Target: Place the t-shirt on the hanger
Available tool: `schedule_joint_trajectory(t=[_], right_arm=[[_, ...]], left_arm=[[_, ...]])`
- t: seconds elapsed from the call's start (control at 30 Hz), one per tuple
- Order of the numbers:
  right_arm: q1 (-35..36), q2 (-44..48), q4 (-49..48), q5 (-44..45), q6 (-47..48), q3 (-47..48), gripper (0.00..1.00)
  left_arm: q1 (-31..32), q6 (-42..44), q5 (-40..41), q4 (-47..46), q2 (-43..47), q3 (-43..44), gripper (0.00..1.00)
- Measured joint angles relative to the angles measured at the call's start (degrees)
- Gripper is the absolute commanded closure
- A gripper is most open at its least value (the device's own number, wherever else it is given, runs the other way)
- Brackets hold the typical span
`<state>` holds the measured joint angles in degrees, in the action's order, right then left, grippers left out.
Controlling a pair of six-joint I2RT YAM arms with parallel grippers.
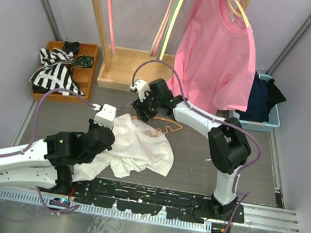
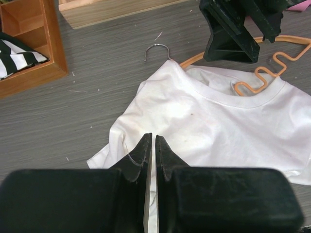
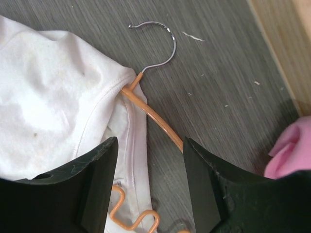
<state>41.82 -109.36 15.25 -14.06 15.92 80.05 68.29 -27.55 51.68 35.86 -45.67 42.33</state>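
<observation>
We see L gripper (image 2: 150,145) nearly shut over the t-shirt (image 2: 214,121), pinch unclear; R gripper (image 3: 149,145) spread astride the hanger (image 3: 155,119).

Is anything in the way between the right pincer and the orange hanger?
No, nothing visible. The right pincer hangs open right over the hanger, one finger on each side of its orange arm. The t-shirt only covers the hanger's other side, by the collar.

Two arms (image 1: 23,160), white shells w/ black joints, purple cables (image 1: 39,115) along each, white wrist blocks, black wedge-shaped fingers (image 3: 92,184).
</observation>
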Motion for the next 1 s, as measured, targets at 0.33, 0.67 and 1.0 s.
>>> schedule_joint_trajectory(t=[0.33, 0.67, 1.0], right_arm=[[0.04, -9.73, -0.17, -0.5, 2.86, 3.43, 0.46], [0.04, -11.3, -0.04, -0.87, 4.15, 8.52, 0.51], [0.04, -12.79, 0.04, -2.51, 5.09, 10.73, 0.51]], left_arm=[[0.0, -0.02, 0.37, 1.77, -0.28, 0.02, 0.88], [0.0, 0.46, 1.14, 2.36, -0.37, 0.35, 0.89], [-0.35, 0.92, 1.64, 3.1, -0.22, 0.55, 0.89]])
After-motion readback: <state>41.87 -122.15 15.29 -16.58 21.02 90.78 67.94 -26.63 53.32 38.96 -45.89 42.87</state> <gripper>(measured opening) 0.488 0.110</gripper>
